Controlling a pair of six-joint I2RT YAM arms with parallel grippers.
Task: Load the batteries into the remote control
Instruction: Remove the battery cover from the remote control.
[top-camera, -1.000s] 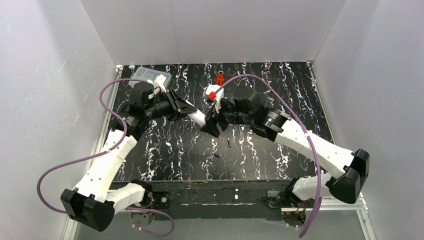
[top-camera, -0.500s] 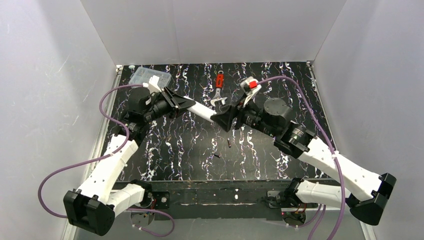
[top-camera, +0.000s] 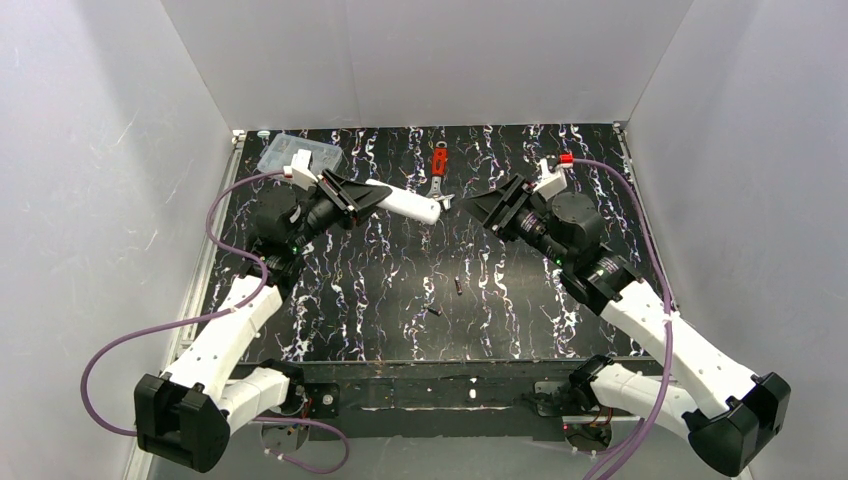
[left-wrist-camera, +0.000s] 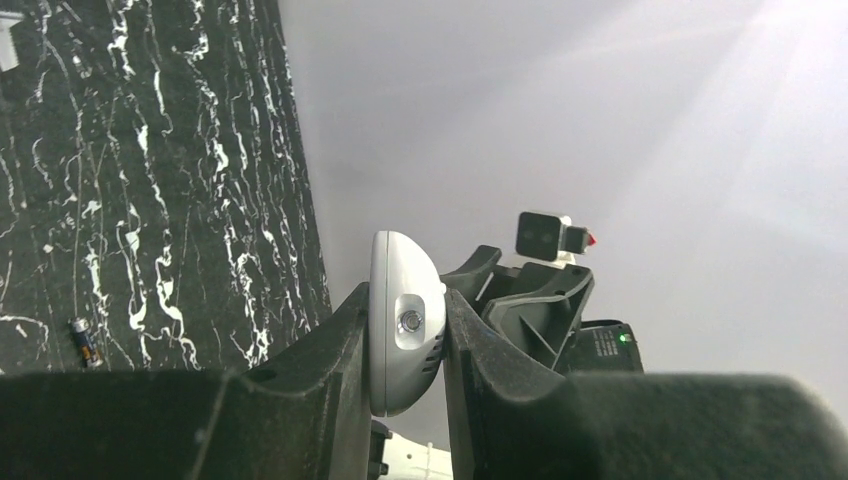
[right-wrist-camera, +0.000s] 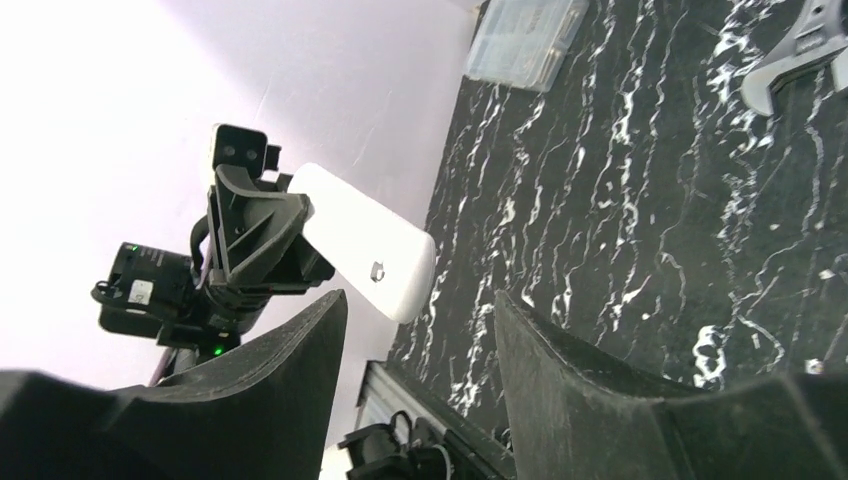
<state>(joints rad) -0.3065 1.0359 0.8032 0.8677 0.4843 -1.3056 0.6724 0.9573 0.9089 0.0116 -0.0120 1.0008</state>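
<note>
Two batteries (top-camera: 458, 287), slim dark cylinders, lie loose on the black, white-veined table (top-camera: 560, 260) just below centre of the top view. The other battery (top-camera: 434, 311) sits lower left of the first, near it but apart.

Remote control (top-camera: 405, 203): smooth white plastic with a rounded end, held off the table at upper centre. Left gripper (top-camera: 375, 195) is clenched on its flat sides, matte black fingers (left-wrist-camera: 330, 340) pressing either face.

Right gripper (top-camera: 480, 207) is just right of the remote's free end, not touching, its wedge-shaped fingers spread and empty.

Red-handled wrench (top-camera: 438, 165) at top centre. Clear plastic compartment box (top-camera: 297, 152) at upper left.
</note>
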